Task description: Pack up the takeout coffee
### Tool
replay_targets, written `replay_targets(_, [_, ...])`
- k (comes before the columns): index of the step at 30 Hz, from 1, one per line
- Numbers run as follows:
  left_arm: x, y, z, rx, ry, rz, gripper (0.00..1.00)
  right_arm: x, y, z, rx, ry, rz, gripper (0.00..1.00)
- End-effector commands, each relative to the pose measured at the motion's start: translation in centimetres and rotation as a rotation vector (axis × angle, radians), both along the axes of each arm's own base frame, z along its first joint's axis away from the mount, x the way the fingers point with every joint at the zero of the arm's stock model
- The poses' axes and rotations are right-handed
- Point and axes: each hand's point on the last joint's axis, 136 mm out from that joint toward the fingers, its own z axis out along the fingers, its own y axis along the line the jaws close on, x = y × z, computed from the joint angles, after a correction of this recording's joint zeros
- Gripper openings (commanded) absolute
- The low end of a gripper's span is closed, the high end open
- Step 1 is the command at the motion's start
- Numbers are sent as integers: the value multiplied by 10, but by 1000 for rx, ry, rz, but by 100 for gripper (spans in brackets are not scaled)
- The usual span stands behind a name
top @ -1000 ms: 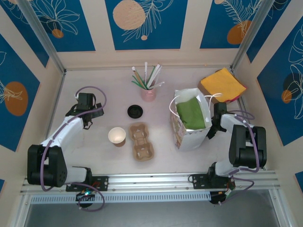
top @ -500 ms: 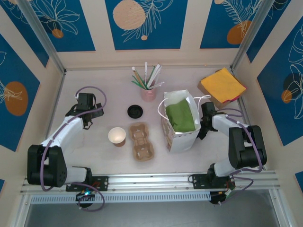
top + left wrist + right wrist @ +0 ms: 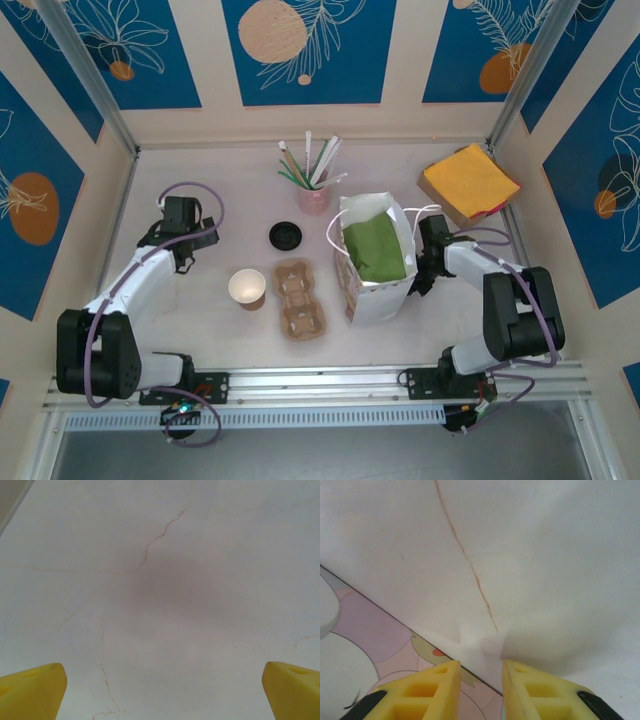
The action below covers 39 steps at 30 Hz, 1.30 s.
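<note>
Left gripper (image 3: 186, 232) is fully released, its jaws spread over bare table (image 3: 160, 580). Right gripper (image 3: 481, 672) is nearly closed; the paper bag (image 3: 375, 262) edge runs into the gap between its jaws, but it is not clamped on the bag wall, only pushing the bag left from outside.

The takeout coffee is not yet assembled. Its paper cup (image 3: 247, 288) stands upright and unlidded, to the right of the left gripper and nearer the arm bases. The black lid (image 3: 285, 235) lies flat directly right of that gripper, apart from the cup. The left arm is nearer to both.

Containers:
- Cup carrier (image 3: 300, 298): slots vacant, between cup and bag.
- Bag: mouth open, green contents.
- Pink holder (image 3: 313, 198): straws.
</note>
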Motion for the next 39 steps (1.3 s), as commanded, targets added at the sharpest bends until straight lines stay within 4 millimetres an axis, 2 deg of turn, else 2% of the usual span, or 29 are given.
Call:
replay_targets(1, [-3, 0, 1, -7, -2, -6, 100, 9, -20, 20, -50, -56, 6, 31])
replay_targets(7, [0, 0, -2, -2, -1, -17, 100, 29, -69, 52, -152, -213, -26, 47])
replay_targets(8, [1, 0, -2, 1, -5, -19, 100, 35, -80, 60, -183, -257, -30, 54])
replay_targets(10, [2, 1, -5, 13, -3, -20, 100, 45, -98, 74, -256, -348, -23, 76])
replay_targets(11, [3, 1, -6, 18, -7, -23, 100, 51, -108, 80, -301, -396, -18, 81])
replay_targets(15, [9, 5, -11, 54, -35, -25, 100, 72, -128, 99, -403, -568, 34, 86])
replay_targets(18, [16, 10, -13, 97, -80, -27, 100, 87, -130, 107, -470, -734, 102, 89])
replay_targets(19, [19, 10, -14, 110, -88, -34, 100, 89, -130, 108, -480, -765, 102, 98])
replay_targets(20, [21, 10, -16, 127, -92, -49, 100, 91, -129, 108, -488, -795, 104, 99])
replay_targets(27, [38, 20, -32, 220, -149, -42, 100, 110, -121, 102, -620, -1004, 183, 99])
replay_targets(30, [45, 16, -33, 243, -206, -84, 100, 119, -117, 92, -671, -1031, 222, 99])
replay_targets(33, [54, 13, -24, 262, -287, -117, 100, 127, -111, 87, -716, -1083, 261, 99])
replay_targets(39, [57, -15, -27, 198, -379, -265, 100, 134, -89, 83, -682, -1163, 356, 99])
